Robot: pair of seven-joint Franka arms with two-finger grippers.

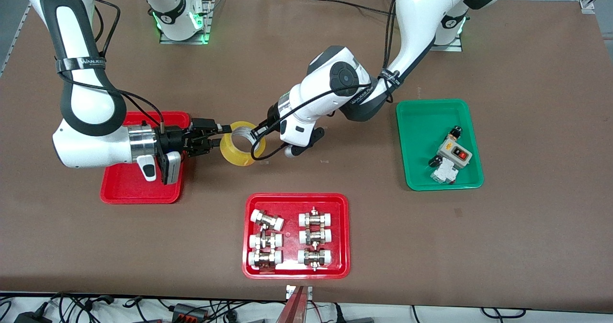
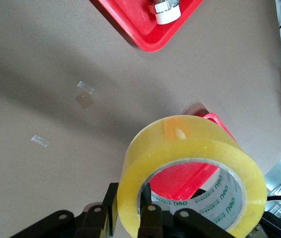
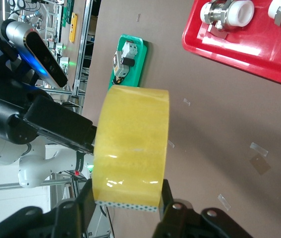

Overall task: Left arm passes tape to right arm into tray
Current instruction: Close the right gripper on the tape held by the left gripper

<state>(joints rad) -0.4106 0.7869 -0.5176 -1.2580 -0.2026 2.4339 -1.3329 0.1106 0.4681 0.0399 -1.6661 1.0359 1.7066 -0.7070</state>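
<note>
Nearest the front camera, well nearer than the tape [image 1: 242, 144], a red tray of fittings [image 1: 343, 232] sits on the counter [image 1: 527, 227], six white-capped metal fittings [image 1: 314, 220] lying in it in two columns.

Farther back, the tape is off the counter, held in the air between the two grippers, over bare brown counter just beside the tray [image 1: 117, 191], toward the right arm's end of it. It is held roughly flat, its open white core facing up.

The right gripper [image 1: 225, 135] comes at the tape from over a second red tray. In the right wrist view its black fingers [image 3: 172, 210] sit against the two flat faces of the roll, closing on the tape across its width. The right arm [image 1: 88, 121] hangs above that second tray and hides much of it.

The left gripper [image 1: 256, 136] meets the tape from the opposite end. The left wrist view shows one finger [image 2: 150, 218] inside the core and the other outside the yellow wall, pinching the tape through its ring. So far only the left gripper grips the tape. The left arm [image 1: 345, 86] slopes down to it.

Toward the left arm's end from the tape, well apart, a green tray [image 1: 421, 141] holds a grey switch box [image 1: 455, 154] with a red button.
</note>
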